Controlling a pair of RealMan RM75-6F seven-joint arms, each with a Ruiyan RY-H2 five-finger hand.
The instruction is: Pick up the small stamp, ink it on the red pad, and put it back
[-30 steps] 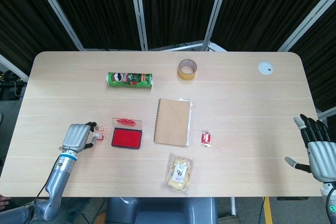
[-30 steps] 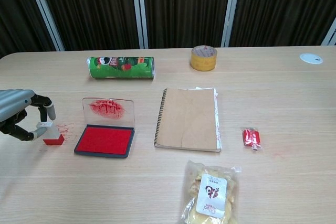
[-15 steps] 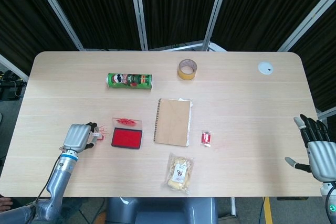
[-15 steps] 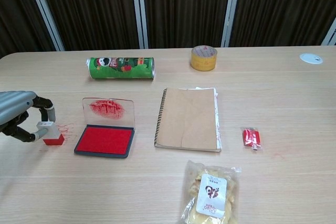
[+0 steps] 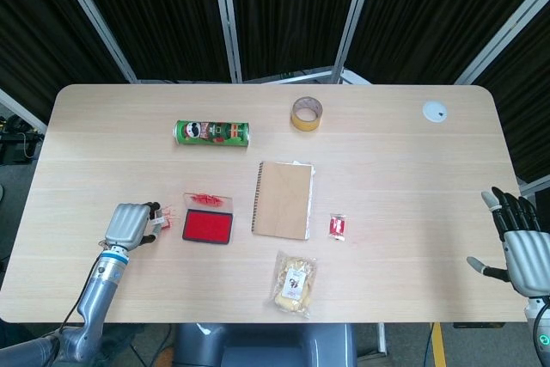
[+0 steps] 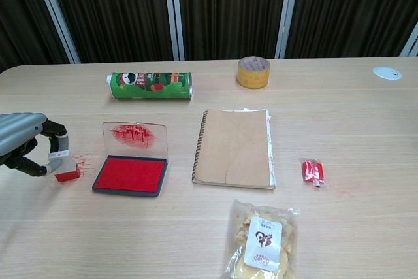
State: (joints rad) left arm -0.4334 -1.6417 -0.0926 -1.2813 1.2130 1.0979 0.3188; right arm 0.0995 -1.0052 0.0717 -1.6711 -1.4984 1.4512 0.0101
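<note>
The small stamp point(image 6: 64, 170), white on top with a red base, is left of the open red ink pad point(image 6: 129, 174), over red smudges on the table. My left hand point(image 6: 23, 145) pinches it between thumb and a finger, and it leans tilted. In the head view the left hand point(image 5: 129, 225) sits near the table's front left, with the stamp point(image 5: 161, 223) just left of the ink pad point(image 5: 207, 227). The pad's clear lid point(image 6: 134, 136) stands upright behind it. My right hand point(image 5: 520, 242) hangs off the table's right edge, fingers spread and holding nothing.
A green chip can point(image 5: 211, 132) lies behind the pad. A tape roll point(image 5: 307, 113) and a white disc point(image 5: 435, 112) sit at the back. A brown notebook point(image 5: 284, 199), a small red packet point(image 5: 338, 226) and a snack bag point(image 5: 295, 282) lie right of the pad.
The stamp stood upright on the table a second ago and now leans tilted in my left hand's pinch. The right hand has not moved.
</note>
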